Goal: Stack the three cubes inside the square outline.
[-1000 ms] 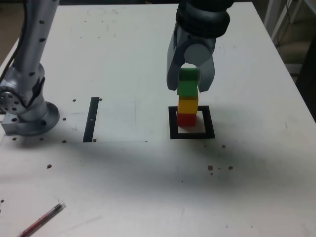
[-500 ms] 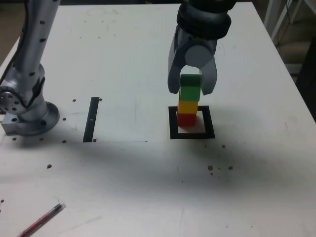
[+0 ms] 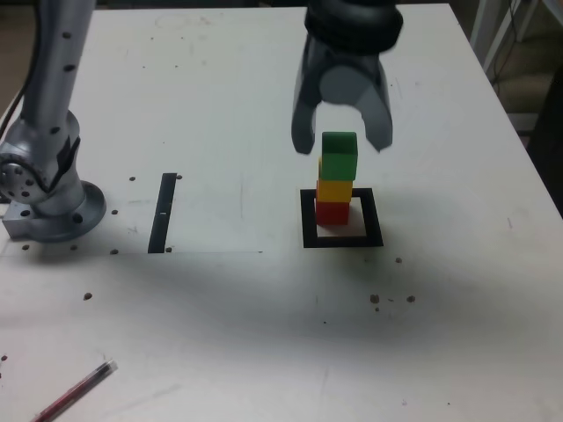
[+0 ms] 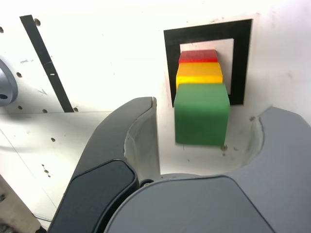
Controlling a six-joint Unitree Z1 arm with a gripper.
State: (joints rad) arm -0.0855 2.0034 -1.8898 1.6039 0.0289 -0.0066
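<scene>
In the exterior view, the three cubes stood in one column: the red cube (image 3: 332, 213) at the bottom, the yellow cube (image 3: 334, 191) on it, and the green cube (image 3: 339, 156) on top. The column rose within the square outline (image 3: 373, 218), which lay on the worktop (image 3: 220, 325) well in from its edges, nearer the far edge than the pen (image 3: 77, 390) was. The jaws (image 3: 342, 145) stood spread on both sides of the green cube, near its top, with pale worktop showing between. The black strip (image 3: 162, 214) lay apart from the frame, toward the exterior view's left (it played no part in the stack).

In the wrist view, the green cube hid much of what was under it, though bands of yellow and red showed beyond. The jaws flanked it with a gap on either side, pinching nothing. Whether every lower face sat flush could not be told from there.

The step in hand looked to be the release of the last cube, with the stacking itself apparently done. The next move called for a straight, slow retreat, the jaws kept wide, since a brush against the green cube could topple the column.
</scene>
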